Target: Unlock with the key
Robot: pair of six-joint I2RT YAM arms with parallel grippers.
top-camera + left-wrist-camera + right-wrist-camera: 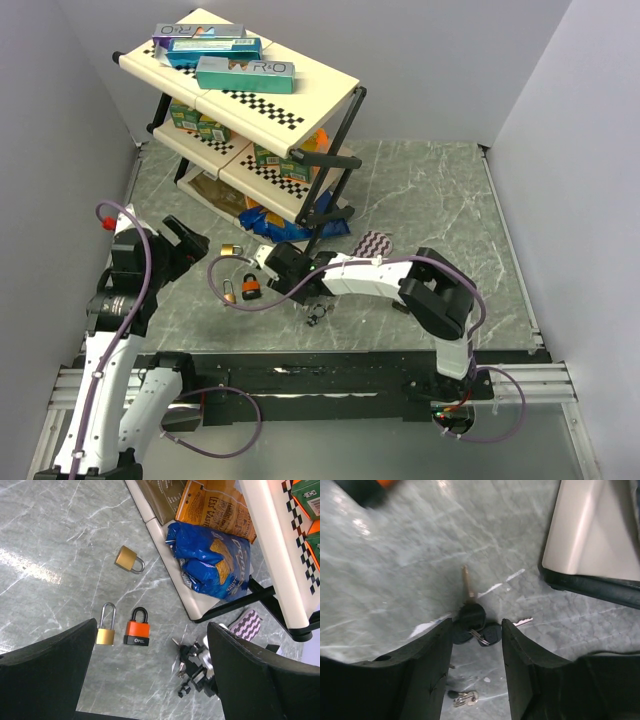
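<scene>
Left fingers (45, 665) spread wide, hovering; right fingers (420, 670) narrower, low.

We look down on a grey-green marbled tabletop (440, 200) boxed in by plain pale walls (60, 90). A three-tier cream shelf rack (325, 85) with checkered edging and black legs stands at the far left corner; soft light glints off the glossy surface in pale streaks.

Bright light glares off the table (30, 565) (slight blur)
</scene>
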